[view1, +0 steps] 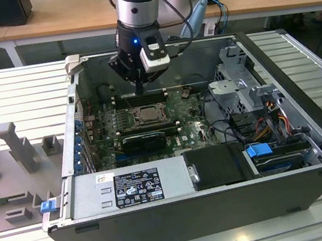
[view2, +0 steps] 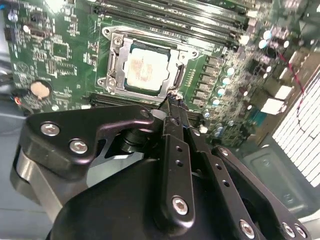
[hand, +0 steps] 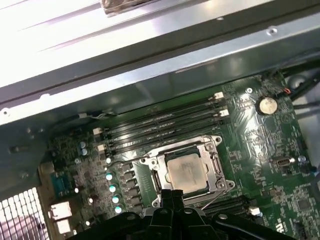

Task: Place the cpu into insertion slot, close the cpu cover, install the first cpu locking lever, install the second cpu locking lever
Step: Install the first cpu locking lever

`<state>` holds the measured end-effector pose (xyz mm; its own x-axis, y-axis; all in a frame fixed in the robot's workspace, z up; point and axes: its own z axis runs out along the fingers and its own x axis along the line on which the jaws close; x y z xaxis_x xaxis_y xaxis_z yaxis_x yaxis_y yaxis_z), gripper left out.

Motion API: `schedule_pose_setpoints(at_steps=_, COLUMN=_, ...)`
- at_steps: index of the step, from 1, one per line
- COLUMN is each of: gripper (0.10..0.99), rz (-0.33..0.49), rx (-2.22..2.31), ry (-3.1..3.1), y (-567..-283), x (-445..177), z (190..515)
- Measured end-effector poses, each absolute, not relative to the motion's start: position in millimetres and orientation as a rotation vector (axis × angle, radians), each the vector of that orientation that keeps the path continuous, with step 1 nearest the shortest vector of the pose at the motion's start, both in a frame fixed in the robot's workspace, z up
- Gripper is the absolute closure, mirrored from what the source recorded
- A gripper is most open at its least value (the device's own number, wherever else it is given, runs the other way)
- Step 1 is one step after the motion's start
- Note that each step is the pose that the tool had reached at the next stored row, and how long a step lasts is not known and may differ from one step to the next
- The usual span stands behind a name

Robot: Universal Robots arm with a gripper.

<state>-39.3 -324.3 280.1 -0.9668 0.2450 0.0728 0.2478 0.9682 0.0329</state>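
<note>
Inside the open computer case (view1: pixel 181 214), near the middle of the green motherboard (view2: pixel 55 50), the cpu (view2: pixel 147 70) is seen lying flat in the insertion slot (view2: pixel 176 77). The cpu cover (view2: pixel 114 62) is lowered over it, and the silvery top is framed by its window. The gripper (view2: pixel 172 100) is held over the board, just beside one edge of the slot, with its fingers (view2: pixel 172 150) pressed together and nothing seen between them

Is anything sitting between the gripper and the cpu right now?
Nothing visible does. In the second wrist view the gripper hovers just beside the cpu, and no cable or part crosses the gap between them.
</note>
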Motion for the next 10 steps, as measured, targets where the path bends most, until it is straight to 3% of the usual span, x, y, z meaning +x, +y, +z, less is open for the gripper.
schedule_pose_setpoints(at_steps=10, gripper=0.980, rz=-0.054, rx=-0.082, ry=-3.068, y=-324.3, x=-39.3, z=280.0)
